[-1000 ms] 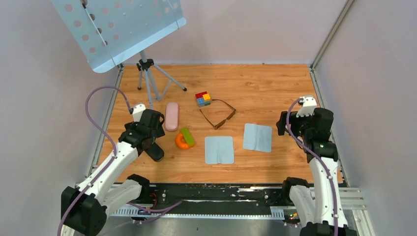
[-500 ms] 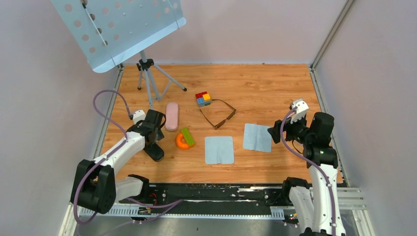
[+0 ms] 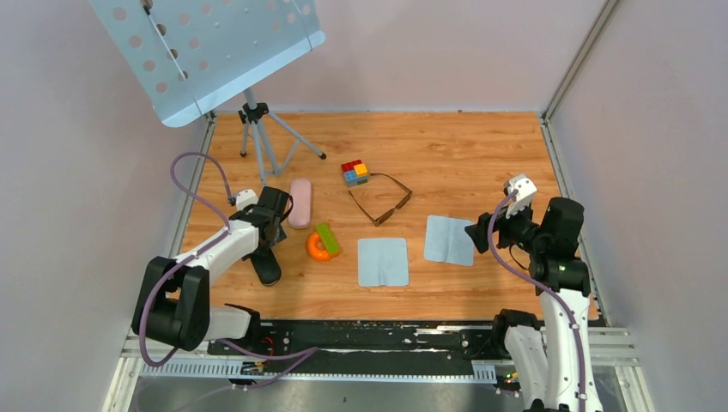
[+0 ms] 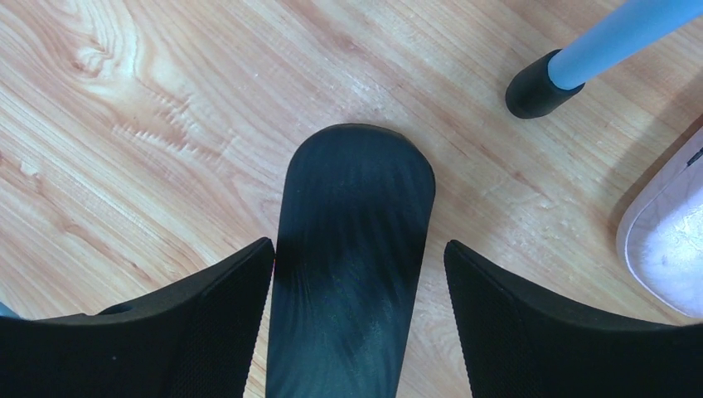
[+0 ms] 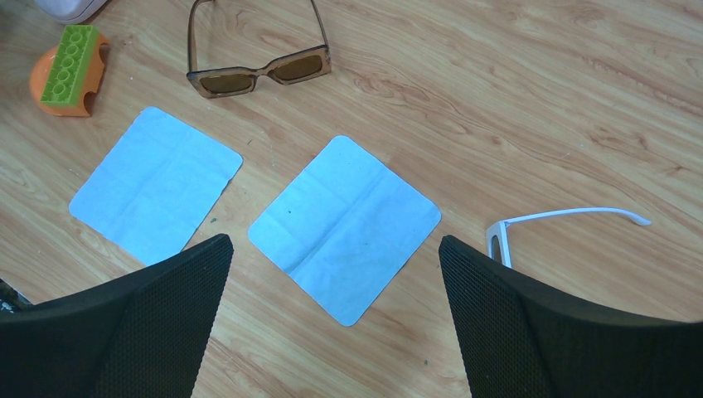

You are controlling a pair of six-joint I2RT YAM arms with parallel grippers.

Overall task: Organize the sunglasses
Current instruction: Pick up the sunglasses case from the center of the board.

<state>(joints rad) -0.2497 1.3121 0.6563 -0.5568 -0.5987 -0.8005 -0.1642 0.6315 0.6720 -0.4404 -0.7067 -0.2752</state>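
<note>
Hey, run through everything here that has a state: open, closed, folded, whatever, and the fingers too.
sunglasses: arms unfolded, lying on the table.
black case: closed, lying flat.
pink case: closed.
left cloth: spread flat.
right cloth: spread flat.
white glasses: arm unfolded, partly hidden.
left fingers: open, straddling the black case.
right fingers: open, empty.

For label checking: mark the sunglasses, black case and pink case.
sunglasses (image 5: 262,74), right wrist view, frame bridge.
black case (image 4: 352,257), left wrist view, middle of top.
pink case (image 3: 299,202), top external view, middle of lid.
</note>
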